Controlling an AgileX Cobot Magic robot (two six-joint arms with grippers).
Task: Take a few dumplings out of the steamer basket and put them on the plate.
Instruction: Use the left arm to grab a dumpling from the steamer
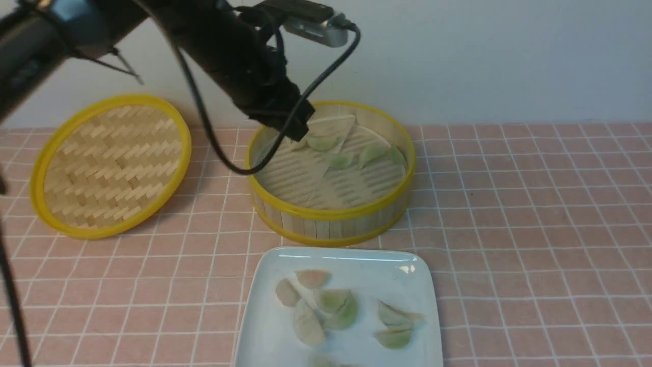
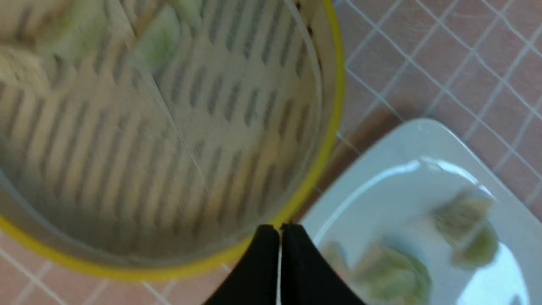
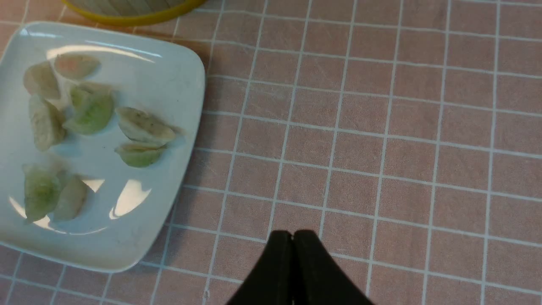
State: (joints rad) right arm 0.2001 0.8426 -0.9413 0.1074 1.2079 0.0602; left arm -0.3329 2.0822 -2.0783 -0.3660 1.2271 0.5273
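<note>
four or so dumplings [image 1: 374, 152] counted in steamer basket [image 1: 326, 224], all bunched toward its far side, some on a turned-up flap of liner [image 1: 333, 125]. more than a handful already on plate [image 1: 260, 326], just off the basket's near wall (enough for "a few", arguably).

left gripper [image 2: 279, 228] high above the basket's near rim, tip well above and away from the dumplings. from that tip, dumplings off across the basket, strung along the far wall. nearest one lying with long axis roughly side to side across the basket.

left fingers pressed together, hairline gap only, nothing pinched. likely need: spread first, then straddle the short axis.

right gripper [image 3: 292, 235] likewise pressed together and empty, over pink grid cloth [image 3: 381, 127] well away from the basket, beyond the plate's right edge; not seen in front view. left arm plainly nearer.

woven lid [image 1: 109, 165] lying left of the basket, apart.
</note>
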